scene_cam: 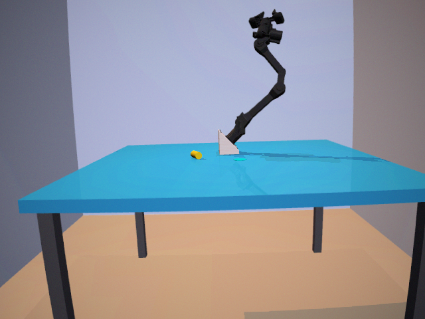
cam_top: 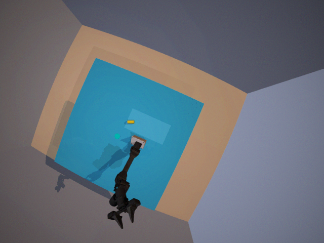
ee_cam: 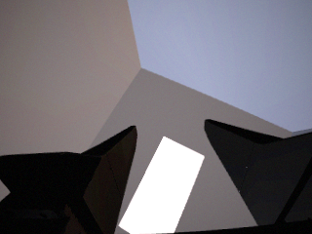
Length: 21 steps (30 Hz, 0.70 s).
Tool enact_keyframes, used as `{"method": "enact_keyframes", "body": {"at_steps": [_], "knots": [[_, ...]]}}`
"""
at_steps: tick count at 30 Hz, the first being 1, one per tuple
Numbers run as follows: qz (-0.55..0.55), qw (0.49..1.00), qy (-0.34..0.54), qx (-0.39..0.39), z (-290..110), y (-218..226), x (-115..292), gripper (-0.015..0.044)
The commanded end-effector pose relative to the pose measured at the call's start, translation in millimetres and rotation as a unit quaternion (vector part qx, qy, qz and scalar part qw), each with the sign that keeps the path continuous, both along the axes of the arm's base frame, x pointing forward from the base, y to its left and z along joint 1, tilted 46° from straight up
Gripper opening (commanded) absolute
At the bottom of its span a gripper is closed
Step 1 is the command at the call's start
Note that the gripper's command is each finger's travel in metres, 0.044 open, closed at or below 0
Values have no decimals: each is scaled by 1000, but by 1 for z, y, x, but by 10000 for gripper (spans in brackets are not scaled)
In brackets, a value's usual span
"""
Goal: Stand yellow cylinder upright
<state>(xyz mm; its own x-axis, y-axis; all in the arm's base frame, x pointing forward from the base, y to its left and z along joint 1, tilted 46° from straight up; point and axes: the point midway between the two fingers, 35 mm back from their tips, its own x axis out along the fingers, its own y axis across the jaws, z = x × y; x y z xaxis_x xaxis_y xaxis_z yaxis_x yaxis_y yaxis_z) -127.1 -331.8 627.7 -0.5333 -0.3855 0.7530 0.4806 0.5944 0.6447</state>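
Note:
The yellow cylinder (cam_top: pixel 130 121) (scene_cam: pixel 196 155) lies on its side on the blue table. The cyan circle (cam_top: pixel 117 136) (scene_cam: pixel 240 159) is a small flat disc on the table, apart from the cylinder, with nothing standing on it. My gripper (cam_top: pixel 127 225) (scene_cam: pixel 269 11) (ee_cam: pixel 170 127) is open and empty, raised high above the table and far from both. Its fingers point up and away from the table. The wrist view shows neither the cylinder nor the circle.
The arm's wedge-shaped base (cam_top: pixel 137 141) (scene_cam: pixel 228 145) stands on the blue table (cam_top: pixel 104 86) (scene_cam: pixel 137 185), close to the cylinder and the circle. The wrist view shows room surfaces and a bright white rectangle (ee_cam: pixel 163 187) behind the fingers.

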Motion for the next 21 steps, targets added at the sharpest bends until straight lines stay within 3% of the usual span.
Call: {"method": "enact_keyframes", "body": {"at_steps": [1, 11, 21], "knots": [[-11, 995, 28, 95, -25, -40, 11, 309], [-22, 949, 118, 291, -91, -117, 48, 309], [-12, 859, 237, 454, -170, -174, 95, 309]]}}
